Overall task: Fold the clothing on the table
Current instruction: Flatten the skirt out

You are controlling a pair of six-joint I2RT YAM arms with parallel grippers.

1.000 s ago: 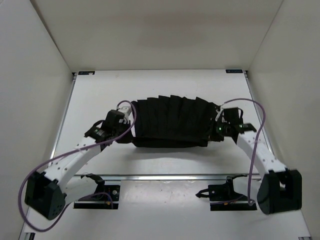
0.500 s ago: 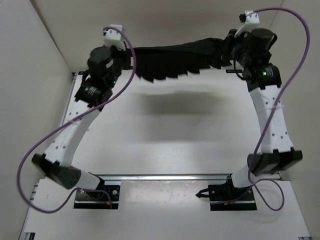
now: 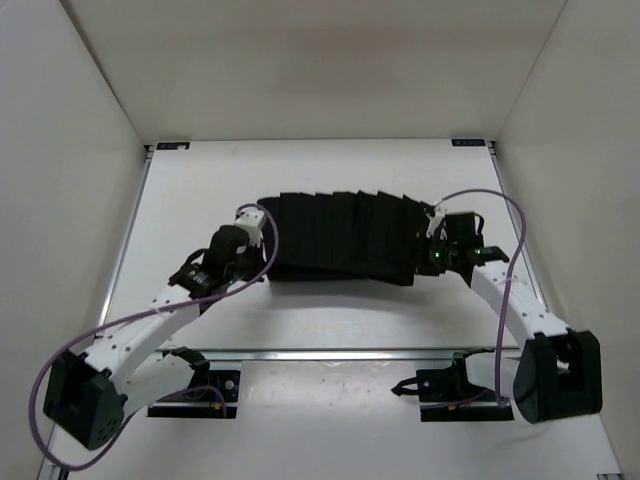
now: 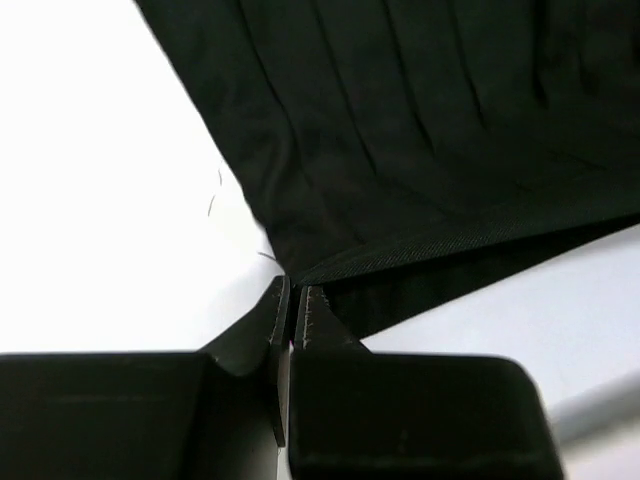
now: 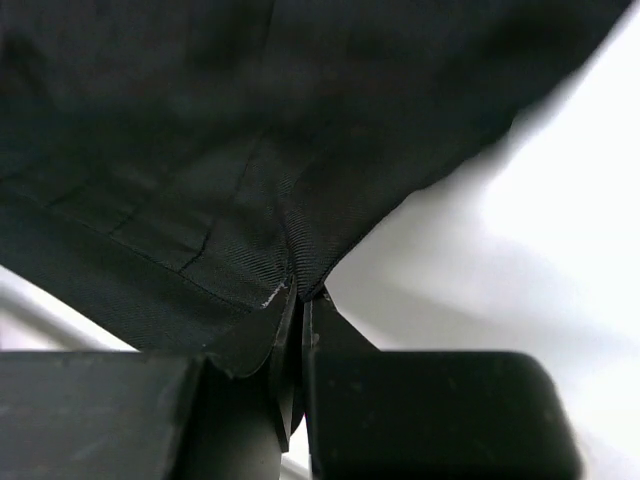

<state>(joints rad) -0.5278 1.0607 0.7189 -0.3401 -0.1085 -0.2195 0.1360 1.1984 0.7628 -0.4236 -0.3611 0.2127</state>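
Plenty of bare table [image 3: 190, 190] beyond the far edge of the clothing [image 3: 340, 235], and a wide strip on the near side too, down to the metal rail [image 3: 330, 352]. Less room at the flanks: left edge of the cloth just beside the left arm, right edge against the right arm and near the table's right border.

Stretched between the grippers over the middle of the table, pleats running far to near. Pinched at a left corner by the left gripper [image 4: 292, 295], fingers pressed together on the hem. Pinched at a right corner by the right gripper [image 5: 300, 295], fingers likewise squeezed onto the fabric.

Half a second ago held high over the far end, stretched in the air between both raised arms. Now held low over the surface, both arms lowered and bent. Much like the layout of a second ago, only a little farther from the rail.

Smooth white tabletop, white walls [image 3: 70, 150] on three sides, purple cables [image 3: 60, 345] looping from each arm.
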